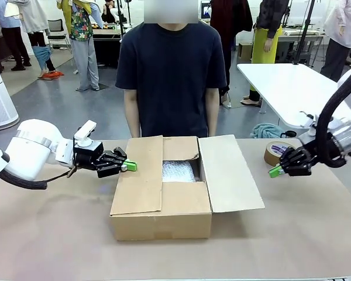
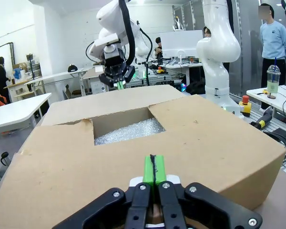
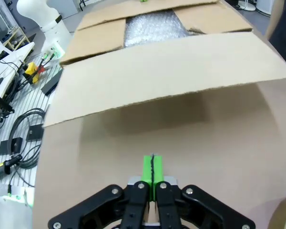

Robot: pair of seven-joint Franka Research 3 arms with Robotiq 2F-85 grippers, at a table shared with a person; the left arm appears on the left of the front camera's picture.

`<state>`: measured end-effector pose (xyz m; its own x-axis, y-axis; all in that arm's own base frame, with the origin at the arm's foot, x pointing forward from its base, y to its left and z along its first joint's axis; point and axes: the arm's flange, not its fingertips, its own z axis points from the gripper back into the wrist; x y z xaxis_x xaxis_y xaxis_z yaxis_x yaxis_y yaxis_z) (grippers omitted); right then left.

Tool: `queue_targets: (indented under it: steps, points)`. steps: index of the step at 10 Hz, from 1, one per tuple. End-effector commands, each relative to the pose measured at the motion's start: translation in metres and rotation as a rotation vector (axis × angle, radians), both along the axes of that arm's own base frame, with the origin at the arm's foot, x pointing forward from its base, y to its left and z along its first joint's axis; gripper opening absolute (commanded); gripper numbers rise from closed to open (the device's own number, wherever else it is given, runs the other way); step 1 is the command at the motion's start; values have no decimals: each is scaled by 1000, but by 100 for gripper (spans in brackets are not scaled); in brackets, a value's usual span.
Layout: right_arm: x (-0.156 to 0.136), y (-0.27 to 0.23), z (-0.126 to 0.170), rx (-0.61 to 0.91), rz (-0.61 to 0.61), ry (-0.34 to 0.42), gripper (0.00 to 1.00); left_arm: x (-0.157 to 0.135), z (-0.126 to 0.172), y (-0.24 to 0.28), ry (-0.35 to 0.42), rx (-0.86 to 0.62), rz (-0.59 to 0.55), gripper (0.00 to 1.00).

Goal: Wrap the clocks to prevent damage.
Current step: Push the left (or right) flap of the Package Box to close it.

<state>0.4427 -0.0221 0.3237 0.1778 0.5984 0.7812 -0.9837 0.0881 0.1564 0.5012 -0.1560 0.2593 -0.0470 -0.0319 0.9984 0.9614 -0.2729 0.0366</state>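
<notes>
A cardboard box [image 1: 161, 219] sits in the middle of the counter [image 1: 58, 228], with a person [image 1: 171, 76] standing behind it at the far side. The top is partly open: one flap lies over the left part, another spreads out to the right, and between them a sheet of bubble wrap [image 1: 178, 171] shows down inside the box.

The left hand [image 1: 130, 166] hangs at the box's left edge, level with the left flap. Its green pads are pressed together with nothing between them. They are just beside the flap's edge, but I cannot tell whether they touch it. In the left wrist view this hand [image 2: 154, 167] points across the cardboard [image 2: 214, 138] toward the opening, where the bubble wrap [image 2: 128, 131] lies a little farther on.

The right hand [image 1: 274, 171] hovers over the counter to the right of the box, apart from the spread flap, with its pads also closed on nothing. A roll of tape [image 1: 276, 152] lies just behind it. In the right wrist view this hand [image 3: 153, 167] faces the spread flap [image 3: 171, 71], and the bubble wrap [image 3: 155, 26] lies well beyond that.
</notes>
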Motion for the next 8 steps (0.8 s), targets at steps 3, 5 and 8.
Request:
queue_targets:
  steps: [3,5,8]
  points:
    - [4,38,-28,153,23,-30,1,0,-1,-1,-2,4,0,0]
    - [1,59,-40,258,64,-5,1,0,-1,-1,-2,4,0,0]
    - [-12,94,-41,387,144,7,1,0,-1,-1,-2,4,0,0]
